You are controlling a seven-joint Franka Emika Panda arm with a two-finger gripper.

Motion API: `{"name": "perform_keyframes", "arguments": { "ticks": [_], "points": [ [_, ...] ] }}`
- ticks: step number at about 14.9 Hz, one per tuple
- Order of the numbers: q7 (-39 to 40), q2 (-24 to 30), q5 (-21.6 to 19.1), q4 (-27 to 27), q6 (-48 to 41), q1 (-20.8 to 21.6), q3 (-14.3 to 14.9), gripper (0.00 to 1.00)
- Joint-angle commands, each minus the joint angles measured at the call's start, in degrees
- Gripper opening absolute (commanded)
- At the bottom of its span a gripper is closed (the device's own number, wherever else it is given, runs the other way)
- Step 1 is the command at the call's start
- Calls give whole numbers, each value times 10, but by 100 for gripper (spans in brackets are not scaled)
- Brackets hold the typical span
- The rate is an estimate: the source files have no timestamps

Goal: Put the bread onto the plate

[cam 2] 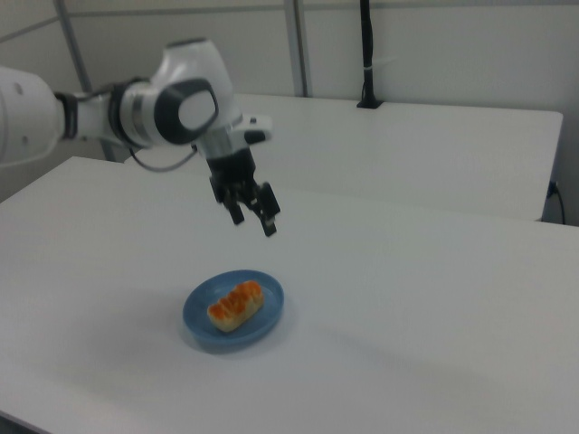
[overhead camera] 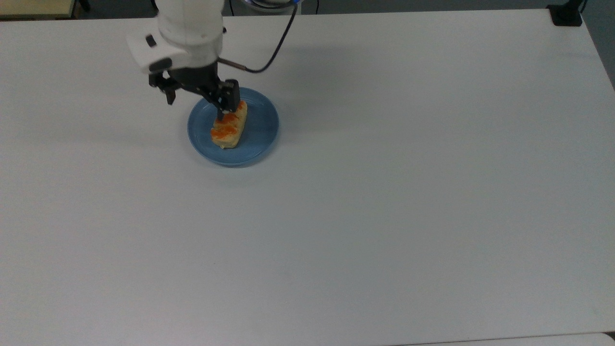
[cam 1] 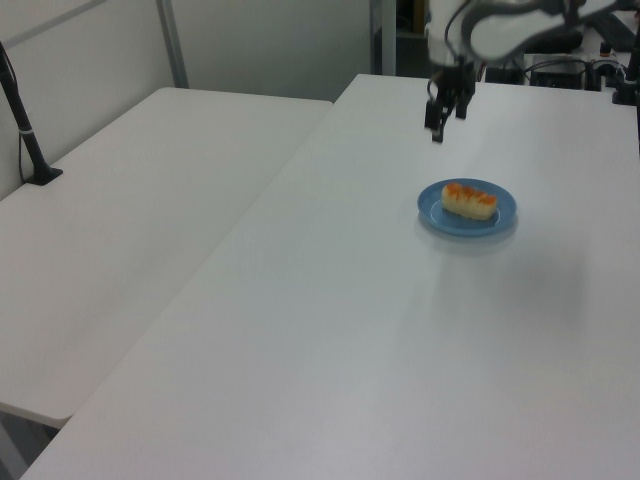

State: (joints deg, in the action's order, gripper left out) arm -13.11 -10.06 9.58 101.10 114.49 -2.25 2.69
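The bread, a pale bun with orange glazed ridges, lies flat on the light-blue plate. It rests slightly toward the top view's left of the plate's middle. The left view has the bread lengthwise across the plate; the right view shows the bread on the plate as well. My gripper hangs well above the plate, open, with nothing between its fingers. It appears high over the table behind the plate in the left view. In the right view the gripper is clearly apart from the bread.
The plate stands on a wide white table. A second white table adjoins it in the left view, with a black post on it. A black clamp sits at the top view's upper right corner.
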Motion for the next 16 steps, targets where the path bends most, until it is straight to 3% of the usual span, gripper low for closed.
{"name": "perform_keyframes", "arguments": {
  "ticks": [1, 3, 7, 11, 16],
  "points": [
    [25, 84, -104, -49, -117, -46, 7, 100],
    [62, 122, -140, -52, -159, -43, 40, 100],
    [100, 168, -146, -50, -204, -13, 83, 100],
    [210, 169, -142, -50, -206, 3, 79, 100],
    [220, 165, -136, -51, -178, 5, 76, 100]
  ]
}}
